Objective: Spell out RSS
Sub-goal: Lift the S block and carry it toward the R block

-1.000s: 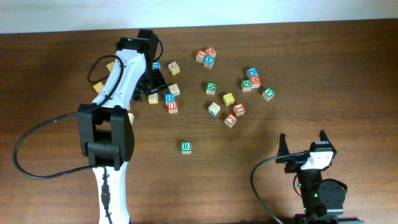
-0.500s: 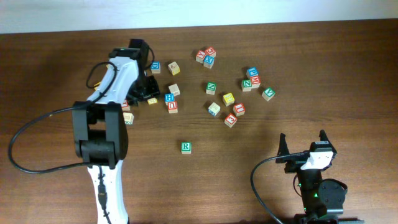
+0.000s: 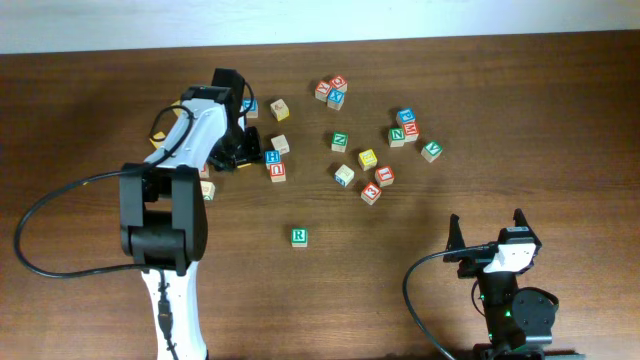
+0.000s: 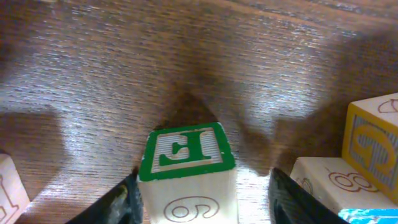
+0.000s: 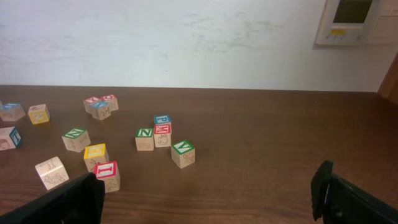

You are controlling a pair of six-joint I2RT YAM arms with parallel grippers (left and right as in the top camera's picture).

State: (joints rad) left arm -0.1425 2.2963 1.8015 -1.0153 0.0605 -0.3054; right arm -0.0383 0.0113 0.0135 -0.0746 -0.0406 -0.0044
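The green R cube (image 3: 299,236) stands alone at mid-table, in front of the scattered letter cubes. One yellow-faced cube (image 3: 367,158) sits in the middle group and shows in the right wrist view as the yellow-faced cube (image 5: 95,152). My left gripper (image 3: 234,152) is down in the left cluster. In the left wrist view the left gripper (image 4: 202,194) straddles a green-bordered cube (image 4: 186,152): the left finger touches it, the right finger (image 4: 292,199) stands apart. A yellow-faced cube (image 4: 373,140) lies just right of it. My right gripper (image 3: 490,234) rests open near the front right.
Red, blue and green lettered cubes lie in groups at the back (image 3: 331,90) and right (image 3: 405,128). Plain wooden cubes (image 4: 329,180) crowd the left gripper's right side. A black cable (image 3: 40,240) loops at the left. A white wall (image 5: 186,37) backs the table.
The left arm has come down a little over the left cluster, and its jaws have narrowed around the green-bordered cube. The right arm has not moved.
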